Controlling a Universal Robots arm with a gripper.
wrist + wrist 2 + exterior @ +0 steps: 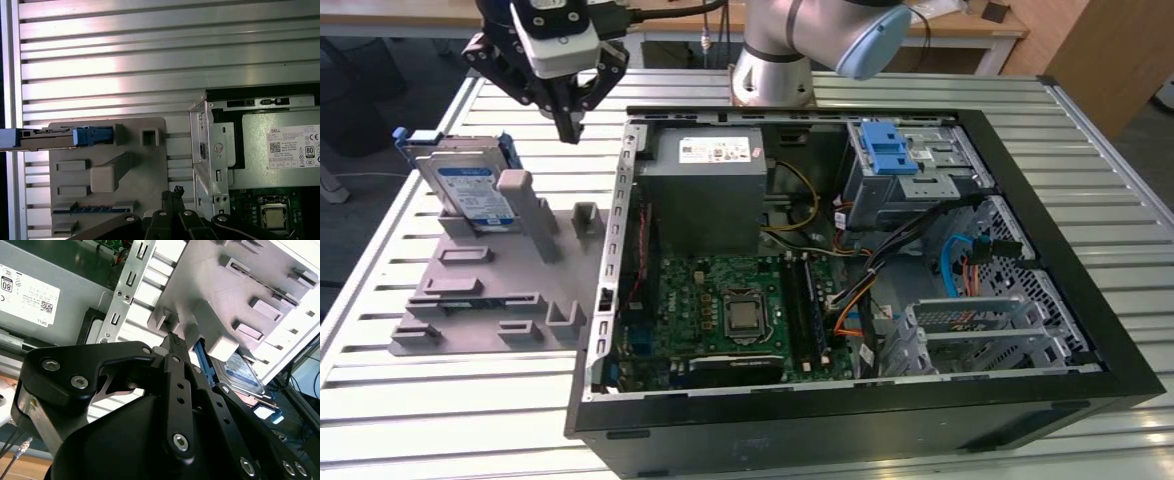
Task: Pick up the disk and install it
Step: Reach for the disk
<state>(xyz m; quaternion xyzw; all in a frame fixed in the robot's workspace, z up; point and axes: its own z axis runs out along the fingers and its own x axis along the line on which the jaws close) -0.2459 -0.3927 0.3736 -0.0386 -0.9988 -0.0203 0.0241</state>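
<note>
We see one gripper (pixel 570 128) on one arm (pixel 787 45). Its jaws are pressed together with nothing between them. It hangs above the slatted table (pixel 454 410), over the far side of the grey holder plate (pixel 494 300) towards the computer case (pixel 881 425), and touches neither.

The one disk (pixel 464 185) stands on edge at the plate's far corner, towards the exterior view's left, beside a grey post (pixel 518 205). It is apart from the gripper. In the first wrist view the disk (pixel 45 138) shows edge-on, and one end, with its blue frame, juts past the plate's edge over the bare slats. The top edge of the disk has nothing above it.

Only a narrow strip of table lies between the plate and the case wall. On the exterior view's left of the plate and along its near edge, the slats run bare to the table's rim. Several raised blocks and slots stand on the rest of the plate with nothing in them.

The one case lies open, its upper rim forming a black border around the inside. Within it we count one grey power supply (pixel 707 200) against the far wall and one silver drive cage (pixel 914 180) with a blue latch (pixel 891 150) in the far corner towards the exterior view's right. Cables fill the space below the cage.
</note>
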